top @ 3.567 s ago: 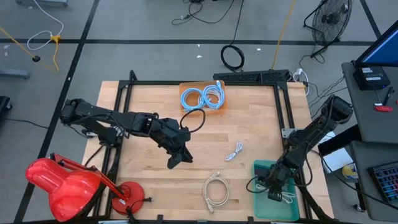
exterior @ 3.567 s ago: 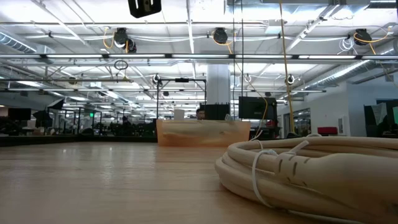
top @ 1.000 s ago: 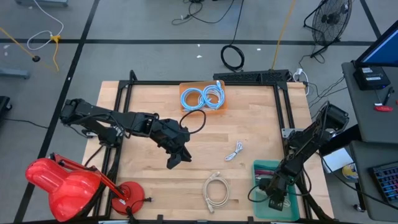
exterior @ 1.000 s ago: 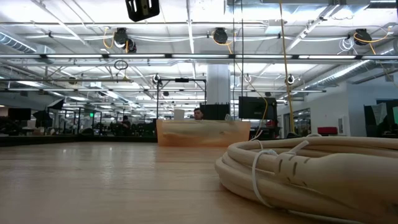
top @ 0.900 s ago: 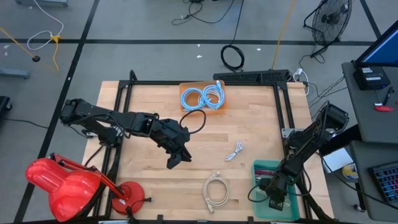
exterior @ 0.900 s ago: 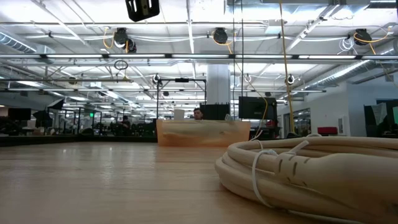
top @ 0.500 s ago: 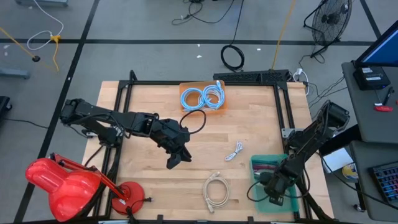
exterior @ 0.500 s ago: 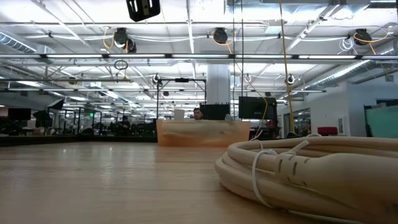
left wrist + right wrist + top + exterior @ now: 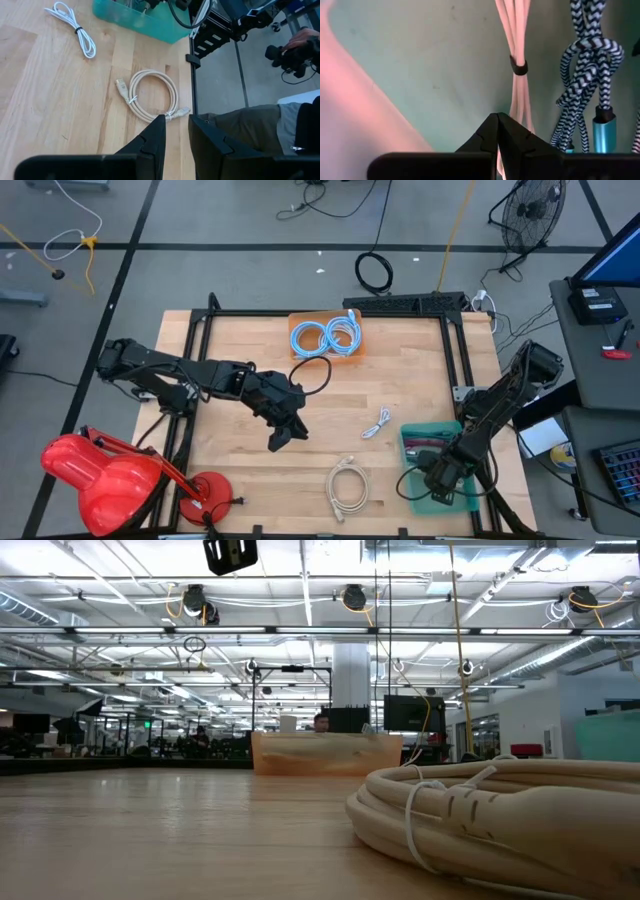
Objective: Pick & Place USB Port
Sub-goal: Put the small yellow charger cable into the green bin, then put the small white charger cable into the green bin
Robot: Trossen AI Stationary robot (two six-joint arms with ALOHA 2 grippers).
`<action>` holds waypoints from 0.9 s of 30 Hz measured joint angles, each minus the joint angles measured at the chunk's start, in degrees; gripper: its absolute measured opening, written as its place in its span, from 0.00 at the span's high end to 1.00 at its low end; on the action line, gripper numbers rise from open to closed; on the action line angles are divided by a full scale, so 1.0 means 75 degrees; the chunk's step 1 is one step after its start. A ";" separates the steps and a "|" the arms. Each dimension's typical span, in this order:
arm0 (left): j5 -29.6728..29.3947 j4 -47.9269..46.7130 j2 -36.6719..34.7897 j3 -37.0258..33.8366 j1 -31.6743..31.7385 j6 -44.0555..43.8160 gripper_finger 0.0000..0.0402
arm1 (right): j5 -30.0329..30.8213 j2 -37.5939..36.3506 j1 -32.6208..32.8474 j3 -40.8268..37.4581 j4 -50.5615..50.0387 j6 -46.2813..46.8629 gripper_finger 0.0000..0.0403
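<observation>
the right gripper (image 9: 437,477) sits low inside the teal bin (image 9: 410,438) at the table's near right corner, its fingers pressed fully together. in the right wrist view the closed tips (image 9: 498,131) rest against the bin floor just beside a bundled pale pink cable (image 9: 517,60) cinched by a dark band, with a black-and-white braided cable (image 9: 590,75) lying next to it. whether the tips pinch a strand of the pink cable cannot be told; nothing is clearly held.

the left gripper (image 9: 283,434) hangs above the middle of the wooden table (image 9: 240,480), its fingers a little apart and holding nothing. past them the left wrist view shows a coiled cream usb cable (image 9: 150,95) lying loose on the wood, and a thin white cable (image 9: 75,30) nearer the bin. a tray of light blue coils (image 9: 326,335) stands at the table's far edge. a person's trouser leg (image 9: 250,122) shows beyond the table frame.

the loose cream usb cable, between the left gripper and the bin, looks like the next piece to move. a good pick would likely mean opening the fingers wider, coming down over the tied part of the coil where the strands bunch, and closing across all of them so no loop trails. the right arm should probably clear the bin first, lifting straight up so it drags no cable out.
</observation>
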 joint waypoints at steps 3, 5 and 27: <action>0.0000 -0.0003 0.0000 0.0000 -0.0003 -0.0003 0.79 | 0.0038 0.0000 0.0000 0.0003 -0.0042 0.0096 1.00; 0.0000 -0.0003 0.0000 0.0000 -0.0003 -0.0003 0.79 | 0.0081 -0.0001 0.0000 0.0023 -0.0079 0.0102 1.00; -0.0018 -0.0346 0.0003 -0.0006 0.0058 0.0205 0.79 | 0.0980 -0.0026 -0.0360 0.1680 -0.2122 -0.0629 1.00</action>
